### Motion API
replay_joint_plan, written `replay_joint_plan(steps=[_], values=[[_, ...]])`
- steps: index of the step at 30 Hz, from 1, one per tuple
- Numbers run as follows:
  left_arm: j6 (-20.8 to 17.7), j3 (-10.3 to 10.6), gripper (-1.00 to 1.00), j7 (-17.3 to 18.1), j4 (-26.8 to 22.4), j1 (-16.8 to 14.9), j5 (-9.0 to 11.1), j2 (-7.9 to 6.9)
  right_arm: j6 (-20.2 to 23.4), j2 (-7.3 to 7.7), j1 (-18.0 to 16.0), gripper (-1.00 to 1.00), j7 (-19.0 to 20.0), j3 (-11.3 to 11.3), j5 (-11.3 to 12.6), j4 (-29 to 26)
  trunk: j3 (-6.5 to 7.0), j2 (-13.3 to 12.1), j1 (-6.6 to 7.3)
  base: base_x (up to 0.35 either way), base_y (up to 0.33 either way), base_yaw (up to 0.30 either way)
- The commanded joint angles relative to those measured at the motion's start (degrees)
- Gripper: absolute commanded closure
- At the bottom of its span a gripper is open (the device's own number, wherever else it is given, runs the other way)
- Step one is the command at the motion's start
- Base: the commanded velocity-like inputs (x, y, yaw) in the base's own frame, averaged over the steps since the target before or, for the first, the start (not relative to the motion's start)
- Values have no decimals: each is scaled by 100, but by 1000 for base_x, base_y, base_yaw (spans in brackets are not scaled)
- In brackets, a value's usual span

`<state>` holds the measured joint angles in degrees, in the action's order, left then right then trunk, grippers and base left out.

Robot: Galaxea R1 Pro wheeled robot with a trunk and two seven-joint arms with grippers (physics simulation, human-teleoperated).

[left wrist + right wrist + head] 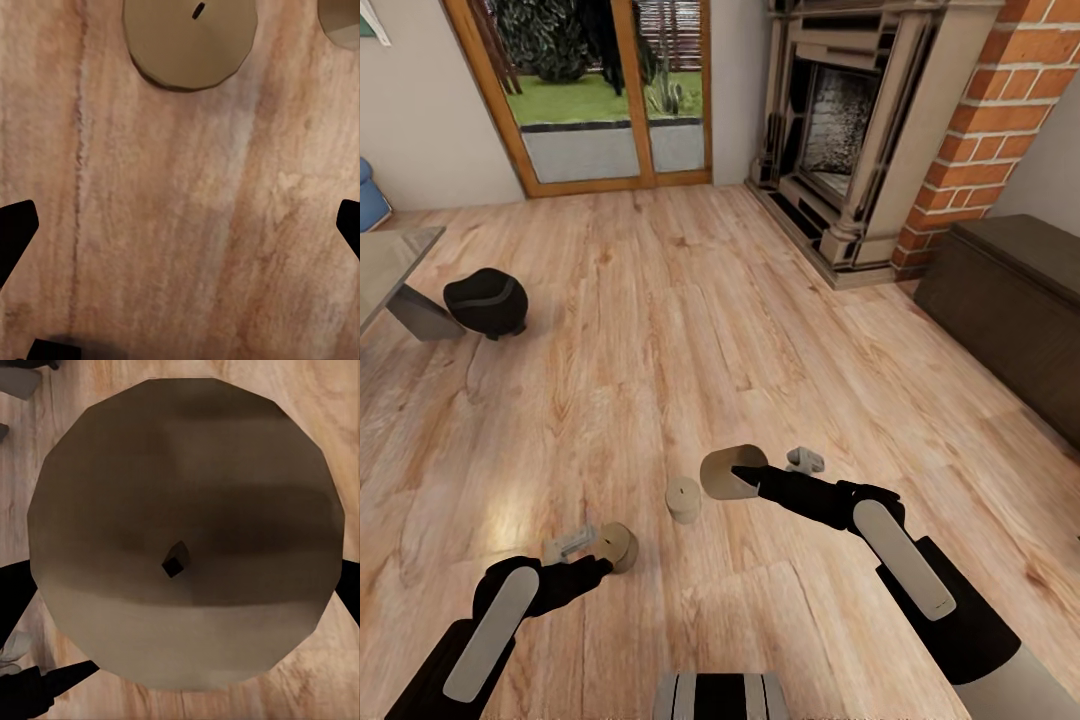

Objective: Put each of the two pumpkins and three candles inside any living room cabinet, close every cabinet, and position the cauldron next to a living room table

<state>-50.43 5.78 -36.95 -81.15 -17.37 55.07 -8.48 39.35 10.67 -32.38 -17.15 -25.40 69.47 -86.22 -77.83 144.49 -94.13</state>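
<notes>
Three grey-brown candles are in front of me on the wood floor. My right gripper (752,477) is shut on one candle (728,470), held tilted just above the floor; its wick end (176,559) faces the right wrist camera. A second candle (683,499) stands in the middle. The third candle (619,546) stands just beyond my left gripper (572,545), which is open with its fingers wide apart and short of that candle (187,41). The black cauldron (486,302) sits beside the table's corner (390,262) at the left. At the right is the dark cabinet (1010,290), with no open fronts showing. The pumpkins are out of view.
A stone fireplace (850,130) with a brick column (985,130) stands at the back right. A wood-framed glass door (605,90) is in the far wall. Open wood floor lies between me, the cauldron and the cabinet.
</notes>
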Motion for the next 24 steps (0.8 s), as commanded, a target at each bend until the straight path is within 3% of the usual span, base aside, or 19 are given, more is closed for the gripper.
replay_joint_plan(steps=[1,12,24], values=[[-2,11,-100,-59,-6,-3,56,-5,-7,4,-5,100,-60,-9,69,-8,-27,4,-1,0,0,0],[-2,6,-100,-58,-8,-3,60,-8,-7,0,-5,100,-60,-3,67,31,-49,5,-4,11,0,0],[-3,7,-100,-56,-6,-3,65,-13,-7,-1,-5,100,-60,0,72,44,-49,5,-4,307,-19,0]])
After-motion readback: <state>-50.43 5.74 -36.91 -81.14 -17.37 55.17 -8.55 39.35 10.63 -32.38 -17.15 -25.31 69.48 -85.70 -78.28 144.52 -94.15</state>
